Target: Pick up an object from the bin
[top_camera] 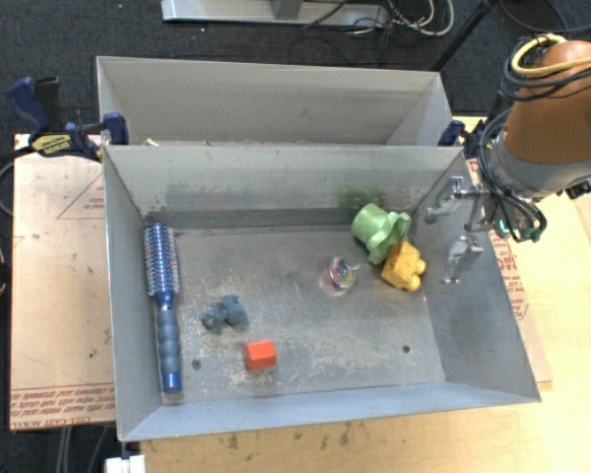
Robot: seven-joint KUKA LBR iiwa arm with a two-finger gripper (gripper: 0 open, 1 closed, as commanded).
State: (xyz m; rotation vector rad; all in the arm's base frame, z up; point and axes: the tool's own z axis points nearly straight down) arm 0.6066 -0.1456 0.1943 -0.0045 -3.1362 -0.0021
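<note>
My gripper (pixel 451 235) hangs over the bin's right wall, open, with nothing between its two metal fingers. Just left of it a yellow lumpy toy (pixel 404 267) lies on the bin floor, touching a green rounded toy (pixel 378 227) behind it. A small clear, pinkish thing (pixel 340 274) sits a little farther left. The fingers touch none of them.
A blue hairbrush (pixel 163 304) lies along the left wall. A small grey-blue figure (pixel 224 312) and a red block (pixel 261 355) rest on the front left floor. The arm with its orange cover stands at the right, outside the bin.
</note>
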